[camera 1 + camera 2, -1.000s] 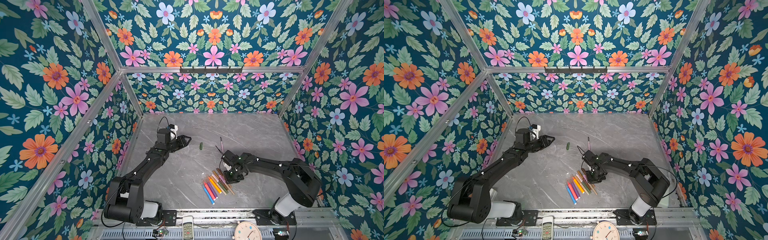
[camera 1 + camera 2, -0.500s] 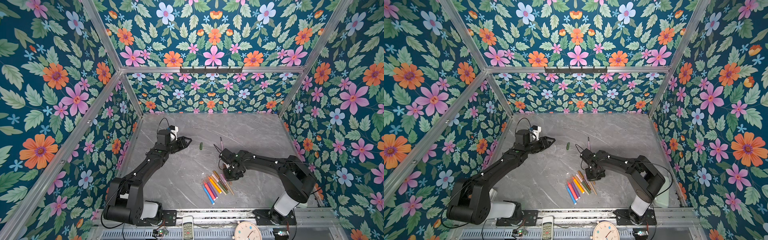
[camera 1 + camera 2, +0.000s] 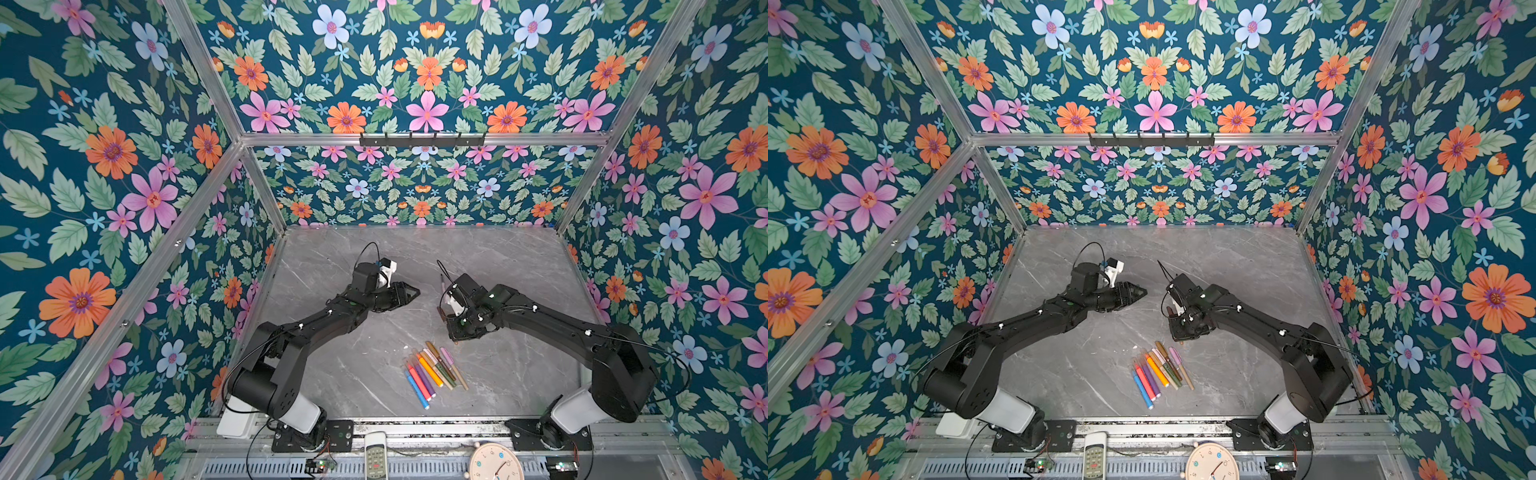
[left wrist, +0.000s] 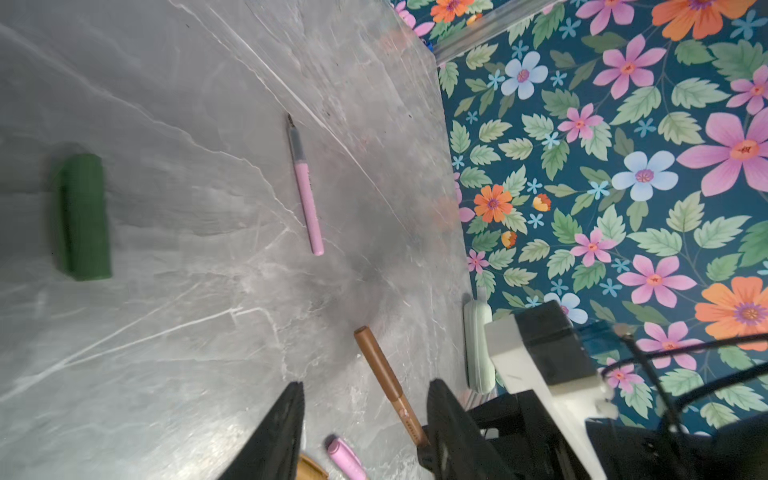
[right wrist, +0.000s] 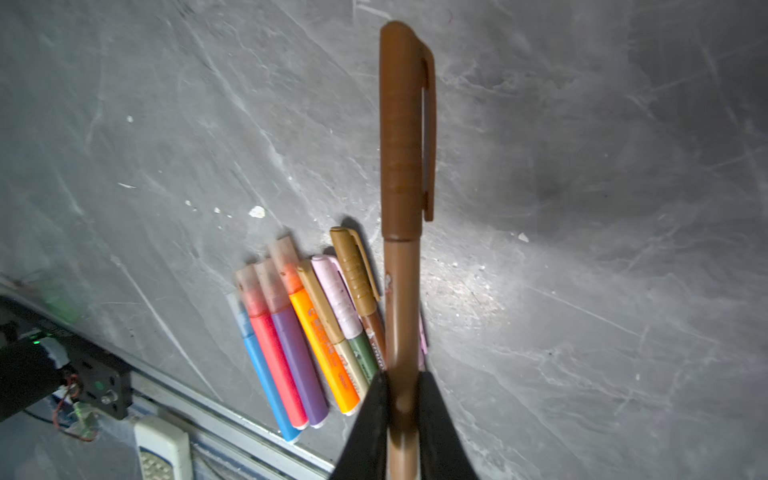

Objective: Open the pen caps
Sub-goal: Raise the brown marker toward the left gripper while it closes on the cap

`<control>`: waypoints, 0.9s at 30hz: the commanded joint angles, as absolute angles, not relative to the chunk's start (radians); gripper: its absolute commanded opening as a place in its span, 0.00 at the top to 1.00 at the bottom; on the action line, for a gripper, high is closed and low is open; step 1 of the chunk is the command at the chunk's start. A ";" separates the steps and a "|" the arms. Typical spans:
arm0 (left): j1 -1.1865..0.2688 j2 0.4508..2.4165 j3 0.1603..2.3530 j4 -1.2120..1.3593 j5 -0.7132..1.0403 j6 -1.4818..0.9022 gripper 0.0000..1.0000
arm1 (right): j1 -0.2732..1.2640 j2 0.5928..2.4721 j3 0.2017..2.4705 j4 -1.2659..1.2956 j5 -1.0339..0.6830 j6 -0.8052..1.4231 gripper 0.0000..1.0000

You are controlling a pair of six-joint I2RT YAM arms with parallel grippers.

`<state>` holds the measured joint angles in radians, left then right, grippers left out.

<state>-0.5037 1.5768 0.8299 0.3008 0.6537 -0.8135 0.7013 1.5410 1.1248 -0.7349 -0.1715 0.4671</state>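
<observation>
Where the right wrist camera looks along its own fingers, we see the right gripper (image 5: pixel 401 380) pinching the barrel of a slim brown marker pen (image 5: pixel 399 316). The pen's ribbed brown clip cap (image 5: pixel 401 124) is still seated on the far end. Both top views show this gripper only as a dark bulk bent low over the grey marble-patterned tabletop (image 3: pixel 353 374), with hardly any of the pen to be seen.

Beyond the held pen, that wrist view shows a row of capped marker pens (image 5: pixel 307 332) lying side by side in blue, red, purple, orange, tan, olive and brown. In both top views the row lies near the table's front edge, close to the right gripper but apart from it.

The left gripper (image 4: pixel 366 386) has its jaws spread with nothing between them. In a top view the left gripper (image 3: pixel 409 291) points toward the right one, well short of touching.

Only the left wrist view shows a stubby dark green plastic cap (image 4: pixel 83 216) lying loose on the table. It also shows an uncapped pink pen (image 4: pixel 307 203) with a grey tip section, lying apart from the cap. In a top view we see that pink pen (image 3: pixel 441 282) only as a thin sliver.
</observation>
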 commanded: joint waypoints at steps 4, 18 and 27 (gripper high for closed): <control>-0.535 1.666 0.833 0.446 0.714 -0.915 0.51 | 0.695 1.520 1.138 -0.703 -0.229 0.498 0.85; -0.587 1.778 0.802 0.728 0.778 -1.117 0.55 | 0.696 1.521 1.154 -0.652 -0.257 0.495 0.86; -0.603 1.821 0.785 0.888 0.805 -1.219 0.66 | 0.695 1.531 1.164 -0.655 -0.256 0.488 0.86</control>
<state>-0.5995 1.8175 0.7841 0.7940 0.7837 -1.1790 0.6945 1.5276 1.1557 -0.6548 -0.2573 0.4965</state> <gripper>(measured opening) 0.368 0.142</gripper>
